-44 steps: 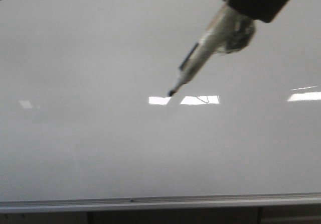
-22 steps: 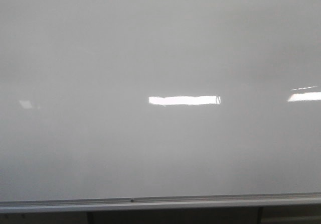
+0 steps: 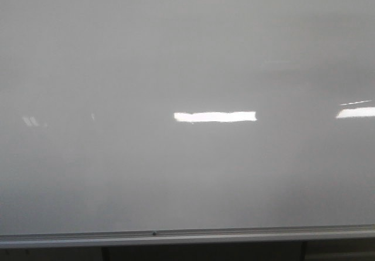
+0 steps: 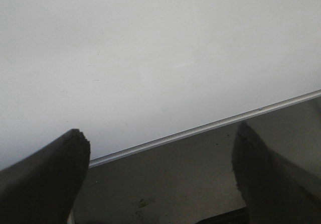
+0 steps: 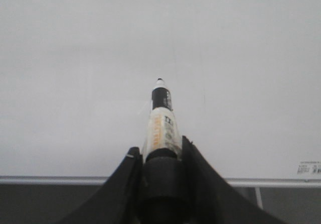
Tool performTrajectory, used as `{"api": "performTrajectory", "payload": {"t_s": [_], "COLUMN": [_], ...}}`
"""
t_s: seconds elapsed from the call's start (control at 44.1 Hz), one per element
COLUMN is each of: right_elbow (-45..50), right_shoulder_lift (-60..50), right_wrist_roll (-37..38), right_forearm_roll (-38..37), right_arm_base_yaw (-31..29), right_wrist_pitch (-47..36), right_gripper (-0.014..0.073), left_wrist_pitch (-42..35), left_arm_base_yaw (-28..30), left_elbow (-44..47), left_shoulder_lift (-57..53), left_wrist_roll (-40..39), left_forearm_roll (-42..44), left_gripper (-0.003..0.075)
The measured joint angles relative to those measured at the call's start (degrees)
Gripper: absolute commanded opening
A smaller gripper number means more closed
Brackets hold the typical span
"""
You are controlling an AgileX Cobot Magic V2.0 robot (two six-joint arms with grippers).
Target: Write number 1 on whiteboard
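right gripper [image 5: 159, 158] was clamped on a marker [image 5: 161, 126], its two black fingers [image 5: 198, 184] pressed against either side of the barrel near its back end, probably so the tip pointed straight out toward the whiteboard [image 5: 75, 58] for writing. marker tip sat off the surface in the right wrist view, not touching as far as i could tell. a thin faint vertical line showed on the board just beside the tip, too faint to call the number 1 for sure. front view showed only the whiteboard [image 3: 187, 50] with its silver frame rail [image 3: 187, 236] and bright light reflections [image 3: 215, 116]; no stroke readable there, no arm in that view. left gripper [image 4: 160, 184] hung with fingers spread wide and nothing between them, low by the frame rail [image 4: 200, 128], likely parked out of the writing arm's way. judged: pen lifted clear, stroke either just made or unconfirmed.
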Motion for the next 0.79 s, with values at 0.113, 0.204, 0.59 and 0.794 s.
{"api": "performTrajectory", "payload": {"t_s": [0.113,0.204,0.59,0.794], "right_elbow": [-1.1,-3.4,-16.5,-21.2], "right_shoulder_lift": [3.4,6.5,22.2,28.1], "right_wrist_roll": [0.0,0.0,0.0,0.0], "right_forearm_roll": [0.0,0.0,0.0,0.0], "right_arm_base_yaw": [0.0,0.0,0.0,0.0], "right_wrist_pitch": [-3.2,-4.6,-5.7,-6.2], "right_gripper": [-0.0001,-0.0001,-0.0001,-0.0001], "left_wrist_pitch": [-0.1,-0.2,-0.2,-0.2], "left_arm_base_yaw": [0.0,0.0,0.0,0.0], "left_elbow": [0.0,0.0,0.0,0.0], "left_shoulder_lift": [0.0,0.0,0.0,0.0], "left_wrist_roll": [0.0,0.0,0.0,0.0], "left_forearm_roll": [-0.1,-0.2,-0.2,-0.2], "left_gripper": [0.0564,0.0564,0.0564,0.0564]}}
